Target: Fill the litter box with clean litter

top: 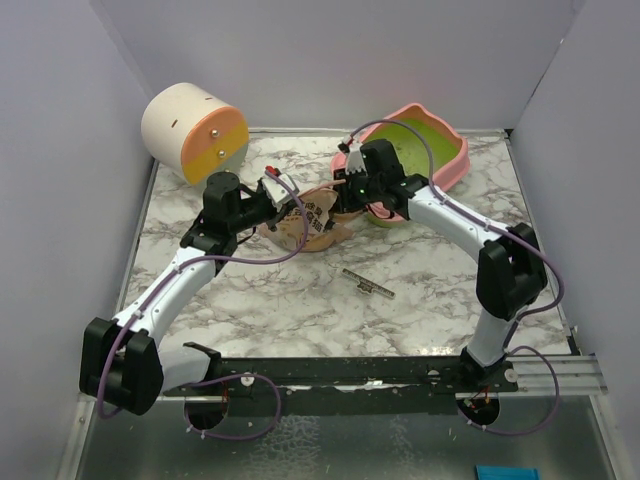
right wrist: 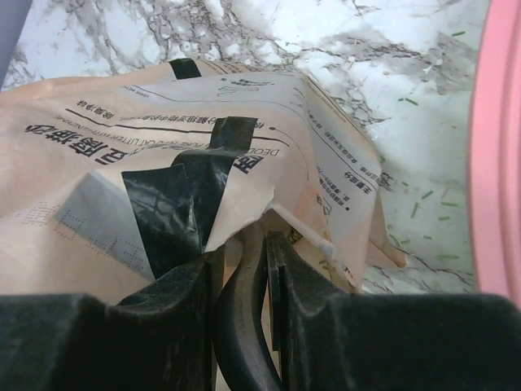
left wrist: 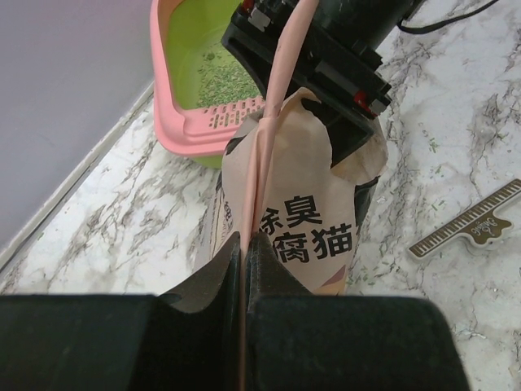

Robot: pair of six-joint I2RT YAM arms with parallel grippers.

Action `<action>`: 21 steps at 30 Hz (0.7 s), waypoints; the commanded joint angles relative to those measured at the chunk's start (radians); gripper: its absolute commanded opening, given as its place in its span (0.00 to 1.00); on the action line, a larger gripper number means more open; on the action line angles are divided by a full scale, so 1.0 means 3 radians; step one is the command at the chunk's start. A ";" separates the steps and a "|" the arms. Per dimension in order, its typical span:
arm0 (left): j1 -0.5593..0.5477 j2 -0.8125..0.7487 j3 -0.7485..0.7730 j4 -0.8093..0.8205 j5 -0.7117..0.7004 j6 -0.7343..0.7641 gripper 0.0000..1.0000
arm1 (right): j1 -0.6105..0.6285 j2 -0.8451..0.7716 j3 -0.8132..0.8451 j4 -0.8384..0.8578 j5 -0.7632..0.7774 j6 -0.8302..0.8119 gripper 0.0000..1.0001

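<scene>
The pink litter box (top: pixel 455 160) with its lime-green inside stands at the back right. In the left wrist view the litter box (left wrist: pixel 175 98) holds a patch of greyish-green litter (left wrist: pixel 224 81). The peach-pink litter bag (top: pixel 312 222) stands between both grippers in front of the box. My left gripper (top: pixel 288 205) is shut on the bag's pink edge (left wrist: pixel 244 248). My right gripper (top: pixel 348 200) is shut on the bag's torn top edge (right wrist: pixel 244 240). Loose litter granules (right wrist: pixel 423 208) lie on the marble beside the box's pink rim (right wrist: pixel 496 147).
A cream-and-orange cylinder (top: pixel 193 133) lies at the back left. A grey metal ruler (top: pixel 368 284) lies flat on the marble table in front of the bag, also in the left wrist view (left wrist: pixel 476 221). Walls close in the left, back and right sides.
</scene>
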 commanded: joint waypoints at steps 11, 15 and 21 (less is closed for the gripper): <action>-0.0014 0.0087 0.0018 0.0135 0.0085 0.0001 0.00 | -0.0102 0.0280 -0.0712 0.1075 -0.0603 0.0777 0.01; -0.0014 0.0089 0.0015 0.0123 0.0050 0.0028 0.00 | -0.0316 0.0158 -0.1010 0.1689 -0.0999 0.1161 0.01; -0.0014 0.0082 0.0012 0.0107 0.0022 0.0049 0.00 | -0.0575 0.0117 -0.1335 0.2700 -0.1582 0.1799 0.01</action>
